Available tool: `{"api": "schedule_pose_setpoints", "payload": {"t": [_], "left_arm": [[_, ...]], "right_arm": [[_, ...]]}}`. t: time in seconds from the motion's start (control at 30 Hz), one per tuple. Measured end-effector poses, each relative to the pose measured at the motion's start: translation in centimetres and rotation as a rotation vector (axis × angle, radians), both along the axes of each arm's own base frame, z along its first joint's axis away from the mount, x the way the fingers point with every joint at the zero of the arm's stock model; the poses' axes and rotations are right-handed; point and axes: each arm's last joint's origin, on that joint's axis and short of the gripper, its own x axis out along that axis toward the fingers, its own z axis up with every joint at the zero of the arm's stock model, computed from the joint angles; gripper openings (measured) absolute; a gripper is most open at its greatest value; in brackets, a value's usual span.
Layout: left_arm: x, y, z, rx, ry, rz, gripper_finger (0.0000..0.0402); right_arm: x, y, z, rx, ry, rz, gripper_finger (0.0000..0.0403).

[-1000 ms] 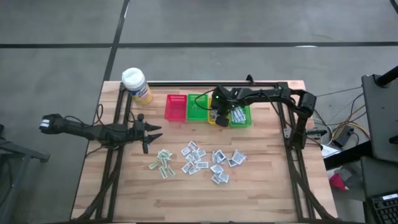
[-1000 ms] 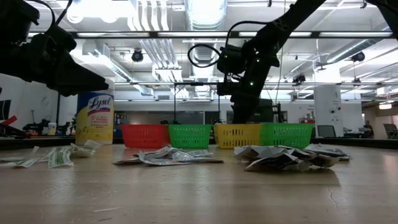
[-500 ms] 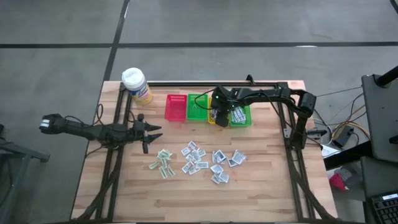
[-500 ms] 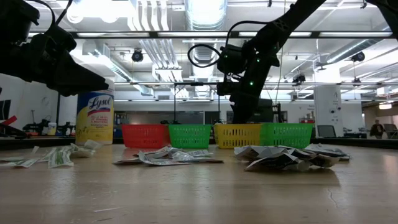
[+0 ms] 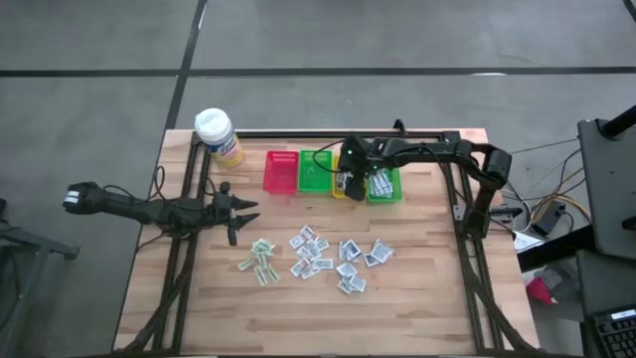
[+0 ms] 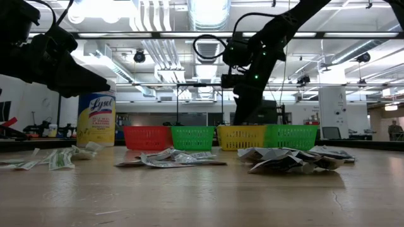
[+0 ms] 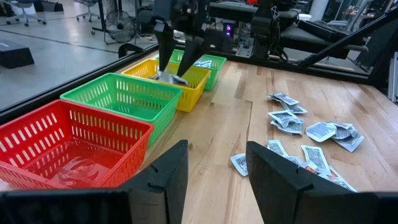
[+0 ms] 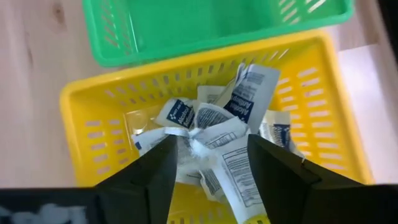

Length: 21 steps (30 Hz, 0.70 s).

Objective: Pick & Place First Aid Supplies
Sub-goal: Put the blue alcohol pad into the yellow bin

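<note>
The first aid supplies [image 5: 323,256] are little white paper packets, and most lie loose in small heaps on the wooden bench [image 5: 417,308], near its middle. A few with green print [image 5: 259,261] lie off to one side of the heap. More packets [image 8: 214,134] sit piled inside the yellow basket [image 8: 99,124].

Four baskets stand in a row at the back of the bench: a red basket [image 5: 281,171], a green basket [image 5: 316,169], the yellow basket, and another green basket [image 5: 386,186] with packets in it too. A yellow bottle with a white cap [image 5: 219,136] stands at the back corner.

The right claw [image 5: 343,179] hangs just above the yellow basket. Its two fingers are apart and hold nothing. The packets lie right below them.

The left claw [image 5: 243,219] waits over the bench, beside the loose packets. Its fingers are apart too, and nothing is between them.
</note>
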Motion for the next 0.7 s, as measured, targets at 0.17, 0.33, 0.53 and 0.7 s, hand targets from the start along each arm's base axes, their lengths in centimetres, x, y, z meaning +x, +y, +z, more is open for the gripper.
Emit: {"api": "schedule_pose_setpoints", "payload": {"t": [0.17, 0.33, 0.53, 0.7], "left_arm": [[0.0, 0.0, 0.0, 0.000, 0.000, 0.000, 0.0158], [0.0, 0.0, 0.0, 0.000, 0.000, 0.000, 0.0158], [0.0, 0.0, 0.0, 0.000, 0.000, 0.000, 0.0158], [0.0, 0.0, 0.0, 0.004, 0.001, -0.001, 0.0158]], "right_arm": [[-0.3, 0.1, 1.0, -0.007, -0.024, -0.007, 0.0201], [-0.8, 0.4, 2.6, -0.019, -0.066, -0.016, 0.0201], [-2.1, 1.1, 5.6, -0.012, -0.085, -0.031, 0.0201], [-3.3, 2.5, 8.3, 0.058, -0.169, -0.033, 0.0201]]}}
